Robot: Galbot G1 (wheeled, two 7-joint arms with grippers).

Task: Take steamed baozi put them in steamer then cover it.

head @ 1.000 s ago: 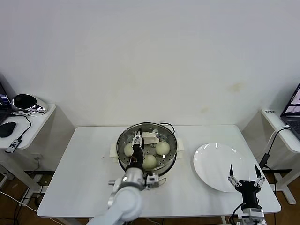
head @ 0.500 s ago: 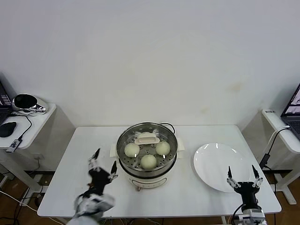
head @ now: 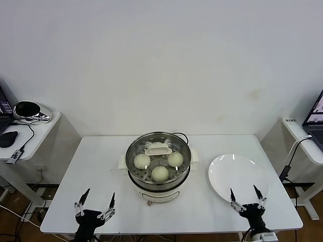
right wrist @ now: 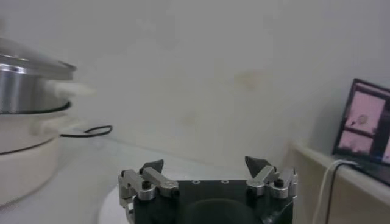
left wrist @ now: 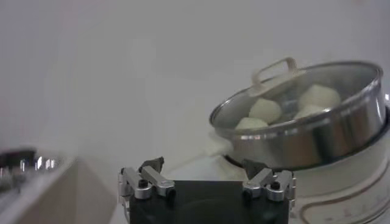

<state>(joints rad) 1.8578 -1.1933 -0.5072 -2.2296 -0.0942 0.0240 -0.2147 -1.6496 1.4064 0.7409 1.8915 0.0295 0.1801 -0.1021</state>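
Note:
The steamer stands mid-table on its white base. The glass cover lies on it, cream handle on top. Three baozi show through the glass; a fourth is hidden. My left gripper is open and empty at the table's front left edge, well apart from the steamer. My right gripper is open and empty at the front right, by the plate. The left wrist view shows the covered steamer beyond its open gripper. The right wrist view shows the steamer far off beyond that open gripper.
A flat white plate lies on the table's right side. A black cable runs behind the steamer. A side table with a silver object stands at the left, another with a laptop at the right.
My left gripper drew back from the steamer to the table's front left edge. My right gripper shifted a little left and toward the front.

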